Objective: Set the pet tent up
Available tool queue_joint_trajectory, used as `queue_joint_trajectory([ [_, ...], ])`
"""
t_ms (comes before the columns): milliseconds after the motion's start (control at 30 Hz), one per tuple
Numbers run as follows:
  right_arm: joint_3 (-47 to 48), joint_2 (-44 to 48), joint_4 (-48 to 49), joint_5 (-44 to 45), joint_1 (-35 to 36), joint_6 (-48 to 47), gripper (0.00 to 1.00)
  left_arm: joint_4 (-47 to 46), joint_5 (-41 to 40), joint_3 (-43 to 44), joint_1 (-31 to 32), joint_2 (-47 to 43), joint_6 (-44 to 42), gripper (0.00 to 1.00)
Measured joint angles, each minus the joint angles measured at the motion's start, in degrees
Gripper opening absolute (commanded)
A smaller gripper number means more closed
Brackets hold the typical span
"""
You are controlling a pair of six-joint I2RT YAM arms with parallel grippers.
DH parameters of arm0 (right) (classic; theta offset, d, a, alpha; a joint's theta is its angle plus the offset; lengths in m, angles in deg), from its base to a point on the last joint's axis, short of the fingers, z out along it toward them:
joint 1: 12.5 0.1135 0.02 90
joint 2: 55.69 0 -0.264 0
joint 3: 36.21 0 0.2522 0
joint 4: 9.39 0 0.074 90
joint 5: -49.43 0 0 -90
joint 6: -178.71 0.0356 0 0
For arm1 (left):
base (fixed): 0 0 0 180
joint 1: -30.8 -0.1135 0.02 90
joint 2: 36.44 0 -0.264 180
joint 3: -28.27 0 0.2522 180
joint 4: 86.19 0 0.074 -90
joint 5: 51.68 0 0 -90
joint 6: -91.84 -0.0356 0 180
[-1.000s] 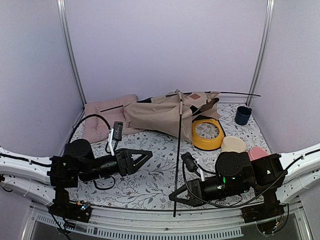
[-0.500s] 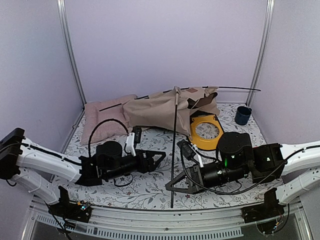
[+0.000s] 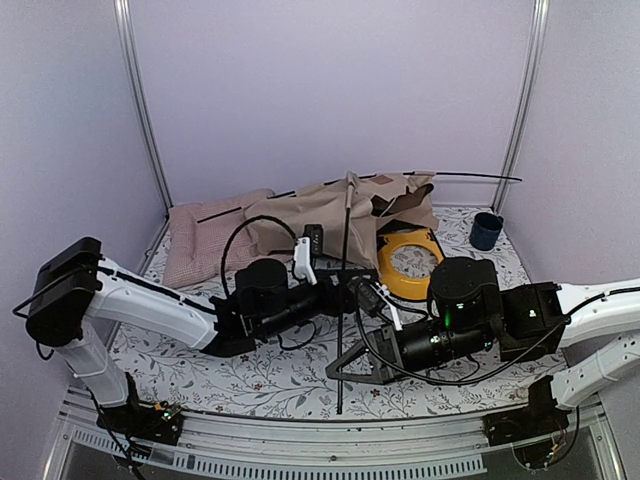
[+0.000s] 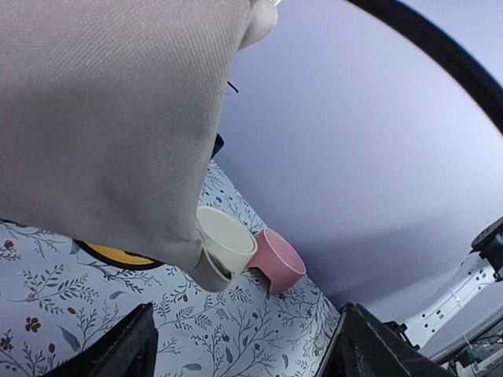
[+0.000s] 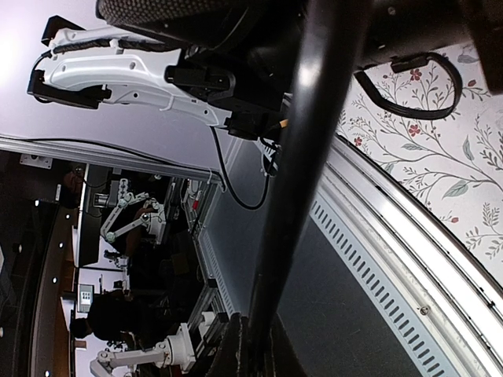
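Pet tent (image 3: 330, 220) lies slumped at back-centre of the table (image 3: 260, 385). It's a tan fabric heap, not standing. Table is covered w/ a white cloth printed w/ grey leaf sprigs & small red flowers. A slotted metal rail (image 5: 377, 259) runs along the near edge. Lilac walls close in 3 sides, w/ metal posts (image 3: 140, 110) at the back corners.

Around the tent:
- Pink checked cushion (image 3: 200, 245) at back left, its right end under the fabric.
- Yellow oval stand (image 3: 386, 262) just in front of the tent's right end.
- Blue cup (image 3: 487, 230) at back right, apart from the rest.
- Cream bowl (image 4: 228, 239) & pink bowl (image 4: 275, 263) touching each other on the cloth. They show only in the left wrist view; the right arm hides them from above.

Poles: a long pole (image 3: 343, 300) slants from the tent's top towards the near edge. A second pole (image 3: 460, 177) lies across the tent top & sticks out to the right.

In the way: both arms reach across mid-table in front of the tent. Right gripper (image 3: 345, 368) is clamped tight on the long pole's lower part. Left gripper (image 3: 350, 290) sits just beside the same pole, higher up. Its fingers (image 4: 126, 349) are spread wide w/ nothing between them, only cloth beyond. Tent fabric fills the upper left of that wrist view, close to the lens.
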Motion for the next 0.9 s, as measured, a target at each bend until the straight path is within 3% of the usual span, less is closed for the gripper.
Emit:
queue_joint_trajectory([
  [133,0.00,-0.09,-0.13,-0.26,0.00,0.04,0.00,0.94,-2.49,4.00,-0.20,2.86,1.51,0.80],
  [233,0.00,-0.09,-0.37,-0.35,0.00,0.07,0.00,1.77,-4.07,5.81,-0.70,4.55,3.28,0.71],
  [333,0.00,-0.09,-0.68,-0.35,0.00,0.15,0.00,3.34,-5.73,7.28,-1.33,6.03,5.01,0.50],
  [500,0.00,-0.07,-1.33,-0.33,0.00,0.24,0.00,5.53,-6.86,9.55,-2.51,7.72,6.93,0.03],
  [533,0.00,-0.07,-1.64,-0.31,0.00,0.24,0.00,5.73,-6.93,9.60,-2.75,7.72,7.32,0.00],
  [700,0.00,0.55,-4.33,0.39,-0.61,0.17,0.00,5.95,-6.58,8.72,-3.15,6.99,5.03,0.00],
  [900,0.02,4.74,-8.55,1.22,-2.89,-0.33,0.00,3.19,-3.69,-0.24,-2.58,-0.13,0.92,0.00],
])
